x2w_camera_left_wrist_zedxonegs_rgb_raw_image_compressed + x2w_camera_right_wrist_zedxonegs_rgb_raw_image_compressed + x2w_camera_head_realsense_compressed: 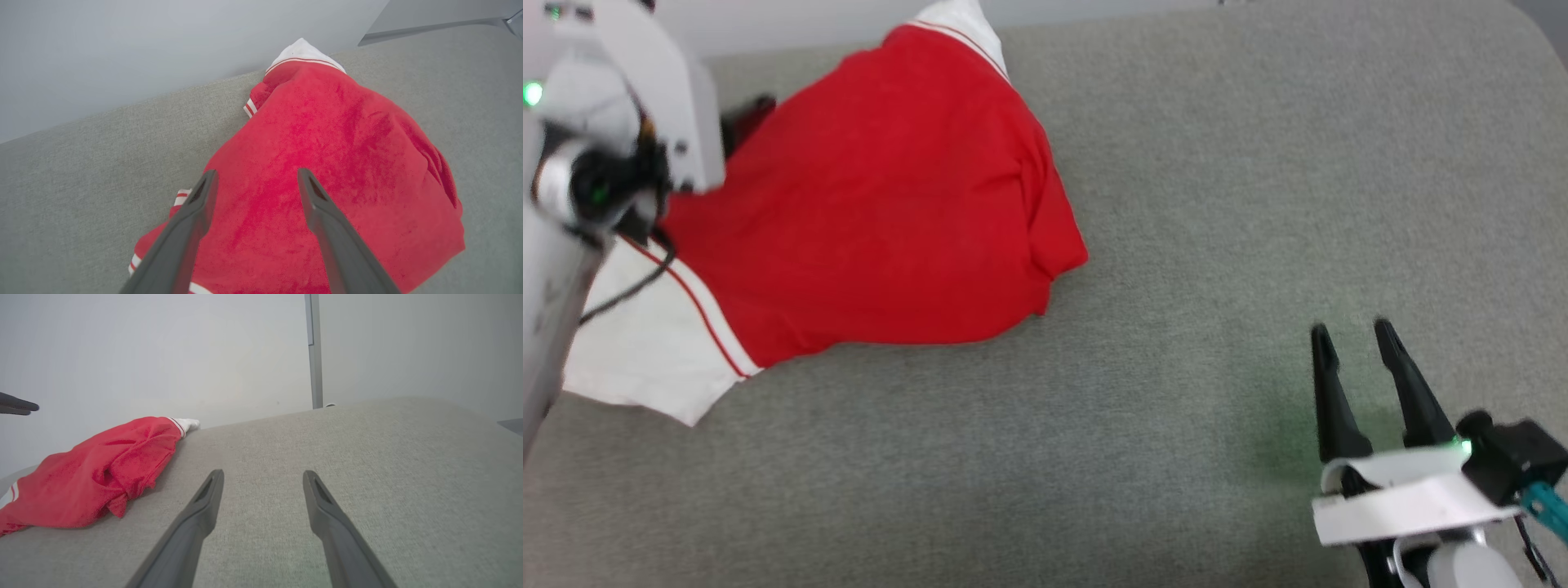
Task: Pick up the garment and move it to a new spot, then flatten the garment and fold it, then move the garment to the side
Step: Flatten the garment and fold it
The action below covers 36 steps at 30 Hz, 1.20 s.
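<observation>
The garment [874,212] lies in a bunched heap at the far left of the grey fabric surface [1217,204], red side up, with a white panel [654,343] and striped trim at its near-left end. Its black numbers are hidden. My left gripper [256,173] hovers open well above the red cloth [327,155], holding nothing; its pale wrist [629,122] covers the garment's left edge. My right gripper [1353,333] stands open and empty over bare surface at the near right, well away from the garment [94,473].
The grey surface ends at a pale wall [122,49] just behind the garment, and its far right corner [1523,24] is rounded. A vertical grey post [314,351] stands against the wall. A tip of the left gripper's finger [18,405] shows in the right wrist view.
</observation>
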### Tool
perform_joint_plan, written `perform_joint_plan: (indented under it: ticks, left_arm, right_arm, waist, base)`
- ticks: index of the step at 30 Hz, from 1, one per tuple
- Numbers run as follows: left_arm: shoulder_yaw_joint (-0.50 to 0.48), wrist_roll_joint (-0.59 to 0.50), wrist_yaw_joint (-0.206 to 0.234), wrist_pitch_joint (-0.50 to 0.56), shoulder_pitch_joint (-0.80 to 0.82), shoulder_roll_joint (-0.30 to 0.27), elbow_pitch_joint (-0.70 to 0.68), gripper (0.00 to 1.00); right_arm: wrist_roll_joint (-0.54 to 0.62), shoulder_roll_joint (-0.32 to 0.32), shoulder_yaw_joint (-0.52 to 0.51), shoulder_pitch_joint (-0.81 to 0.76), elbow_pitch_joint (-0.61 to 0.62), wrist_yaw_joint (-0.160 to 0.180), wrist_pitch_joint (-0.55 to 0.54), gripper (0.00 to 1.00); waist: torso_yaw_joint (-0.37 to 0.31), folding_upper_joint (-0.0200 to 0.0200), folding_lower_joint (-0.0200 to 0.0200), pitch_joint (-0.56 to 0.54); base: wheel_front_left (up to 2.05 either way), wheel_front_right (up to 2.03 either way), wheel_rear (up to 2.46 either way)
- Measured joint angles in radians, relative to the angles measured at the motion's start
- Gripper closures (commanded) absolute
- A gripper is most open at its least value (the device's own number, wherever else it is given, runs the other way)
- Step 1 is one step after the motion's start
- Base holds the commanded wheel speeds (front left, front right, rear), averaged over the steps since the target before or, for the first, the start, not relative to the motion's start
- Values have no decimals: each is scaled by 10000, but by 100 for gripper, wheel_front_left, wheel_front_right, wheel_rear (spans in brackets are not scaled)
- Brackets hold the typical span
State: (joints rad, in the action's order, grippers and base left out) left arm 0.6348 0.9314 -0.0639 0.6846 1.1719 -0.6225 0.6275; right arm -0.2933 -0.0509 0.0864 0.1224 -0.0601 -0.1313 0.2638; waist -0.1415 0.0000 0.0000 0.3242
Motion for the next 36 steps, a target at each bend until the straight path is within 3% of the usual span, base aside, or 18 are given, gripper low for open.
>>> perform_joint_plan:
  ticks: [5, 10, 18, 29, 30, 31, 32, 36]
  left_arm:
    - [90, -134, 115, 163, 1187, 815, 1170, 0]
    - [382, 4, -94, 932, 1862, 1546, 2232, 0]
    - [890, -274, -431, 1108, 2234, 1685, 3302, 0]
    - [1574, -602, -606, 1400, 2565, 1595, 3963, 0]
    - [1605, -585, -608, 1505, 2600, 1597, 3988, 12]
    - [1630, -531, -608, 1601, 2628, 1593, 3986, 40]
    - [1655, -518, -608, 1603, 2649, 1572, 3981, 100]
    - [1712, -374, -639, 1494, 2652, 1524, 3971, 100]
  right_arm:
    - [-215, 4, 270, 463, 184, 0, 0, 0]
    - [-541, -2, 497, 556, 280, 0, 0, 0]
    - [-817, -6, 894, 608, 502, 0, 0, 0]
    - [-1118, -2, 1104, 724, 702, 0, 0, 0]
    - [-1120, -4, 1099, 725, 717, 0, 0, 0]
    - [-1120, -4, 1095, 730, 729, 0, 0, 0]
    - [-1120, -2, 1091, 743, 744, 0, 2, 0]
    - [-1118, 0, 1041, 812, 788, 0, 0, 0]
  waist:
    - [-402, 0, 0, 397]
    - [-1011, 0, 1, 814]
    - [-1873, 0, 0, 1358]
    - [-2436, 0, 0, 2070]
    - [-2458, 0, 0, 2101]
    - [-2478, 0, 0, 2121]
    - [-2490, 0, 0, 2135]
    - [-2478, 0, 0, 2140]
  base:
    - [0, 0, 0]
    - [0, 0, 0]
    - [0, 0, 0]
    - [0, 0, 0]
    - [0, 0, 0]
    - [0, 0, 0]
    - [0, 0, 0]
    - [0, 0, 0]
